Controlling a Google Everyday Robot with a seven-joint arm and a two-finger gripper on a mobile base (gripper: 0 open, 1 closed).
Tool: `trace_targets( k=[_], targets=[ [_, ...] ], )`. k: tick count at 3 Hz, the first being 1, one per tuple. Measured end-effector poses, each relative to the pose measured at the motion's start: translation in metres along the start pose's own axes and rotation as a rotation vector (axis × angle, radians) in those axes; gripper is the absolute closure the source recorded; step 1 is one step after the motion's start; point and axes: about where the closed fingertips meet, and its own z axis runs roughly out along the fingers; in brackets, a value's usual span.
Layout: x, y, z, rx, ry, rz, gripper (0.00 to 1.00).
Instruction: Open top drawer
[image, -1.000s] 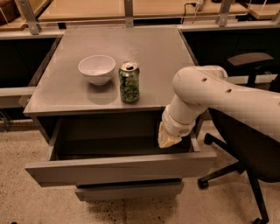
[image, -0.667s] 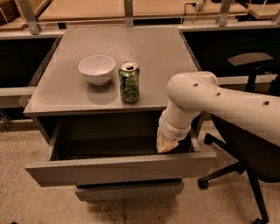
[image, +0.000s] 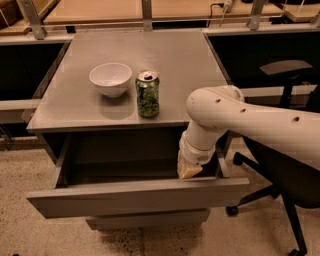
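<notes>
The top drawer (image: 135, 197) is a wide grey drawer under the grey cabinet top. It stands pulled well out, and its shallow grey tray interior shows. My gripper (image: 189, 170) hangs from the white arm (image: 250, 125), which comes in from the right. It reaches down into the right end of the drawer, just behind the front panel. Its pale fingers show.
A white bowl (image: 110, 78) and a green can (image: 148, 94) stand on the cabinet top (image: 175, 55). A slimmer drawer front (image: 147, 219) shows below the open one. A black office chair (image: 285, 195) stands close on the right. The floor is speckled.
The arm and gripper have shifted a little to the left inside the drawer. The drawer stands a little further out.
</notes>
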Motion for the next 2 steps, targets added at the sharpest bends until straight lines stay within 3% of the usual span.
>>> trace_targets(
  k=[1,2],
  targets=[
    [-0.0055,0.0361,-0.0082,-0.040,-0.040,-0.037,1.00],
    [-0.0056,0.0367,-0.0083,-0.041,-0.041,-0.038,1.00]
  ],
)
